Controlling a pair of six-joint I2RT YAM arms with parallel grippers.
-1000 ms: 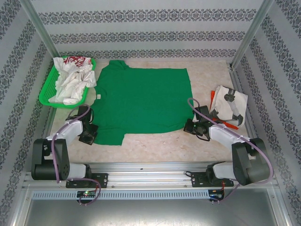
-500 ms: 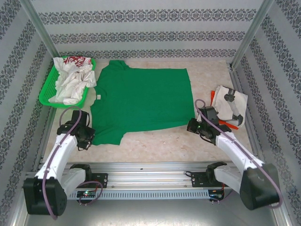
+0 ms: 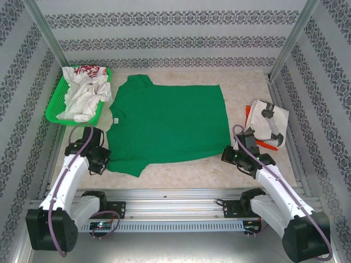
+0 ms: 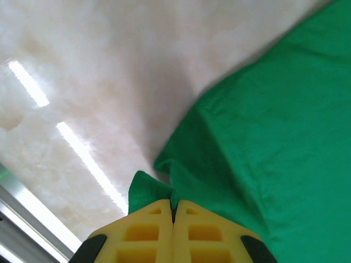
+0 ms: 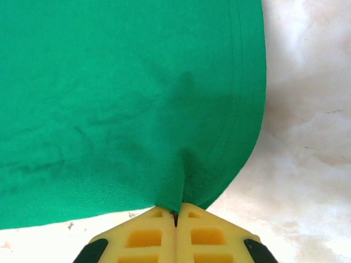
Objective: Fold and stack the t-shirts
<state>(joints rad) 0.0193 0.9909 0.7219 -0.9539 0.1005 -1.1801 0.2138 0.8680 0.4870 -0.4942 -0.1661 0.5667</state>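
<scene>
Green shirt (image 3: 167, 123) is seen spread flat across the middle of the table (image 3: 186, 172), collar to the left and hem to the right. One sleeve is pointed toward the far wall, the other toward the arms.

Left gripper (image 3: 103, 159) is found at the near left of the shirt, closed on the edge of the near sleeve. From the left wrist, its (image 4: 174, 205) yellow jaws are seen pressed together, with a small fold of green cloth pinched between them. The cloth is drawn up in a peak toward the tips.

Right gripper (image 3: 228, 155) is set at the near right corner, closed on the hem. From the right wrist, the jaws (image 5: 175, 211) are shut, and the stitched hem is gathered into a crease where it is caught. A shadow is cast on the table beneath that corner.

Basket (image 3: 54, 109) is placed at the far left, just beside the collar, with crumpled white shirts (image 3: 82, 96) heaped inside; red print is noted on the top one. Folded shirt (image 3: 271, 121), white with print, is laid at the right edge, apart from the green one.
</scene>
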